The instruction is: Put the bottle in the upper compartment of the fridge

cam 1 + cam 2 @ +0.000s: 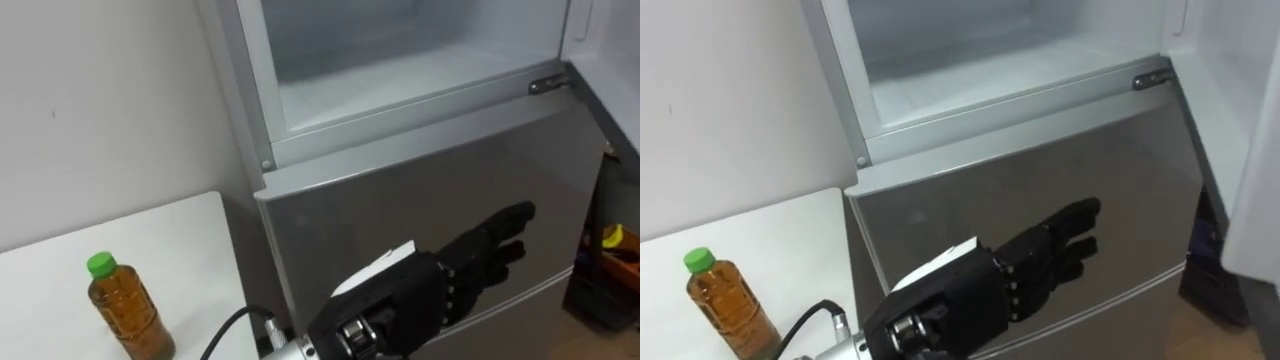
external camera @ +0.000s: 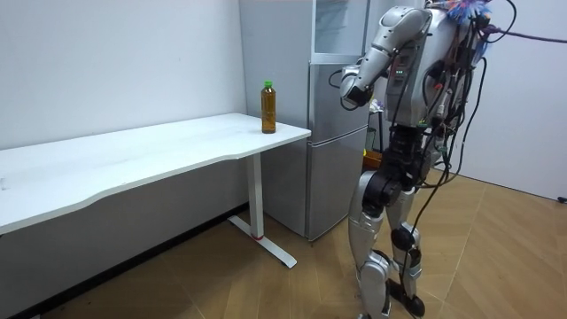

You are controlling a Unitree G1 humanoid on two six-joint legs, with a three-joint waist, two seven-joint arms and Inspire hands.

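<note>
Bottle (image 1: 125, 312), filled with amber liquid and closed by a green cap, is seen standing upright on the white table (image 1: 60, 262), near the table end that lies just beside the fridge (image 1: 420, 190). It is held by no hand. The silver fridge is placed against the wall at that end of the table. Its upper compartment (image 1: 400, 60) is shown open, with a pale interior and a bare shelf floor, while the lower door below it is closed. A small metal hinge (image 1: 550, 84) is fixed at the right end of the strip between the two compartments.

The left hand (image 1: 440, 285) is raised in front of the closed lower door, with the fingers stretched out straight and loosely together, pointing to the right and a little upward; nothing is gripped in it. Whether the door is touched by the fingertips cannot be told. The hand is kept well apart from the bottle.

In the room view the robot is seen standing upright on the wooden floor, facing the fridge, with this arm lifted toward it.
</note>
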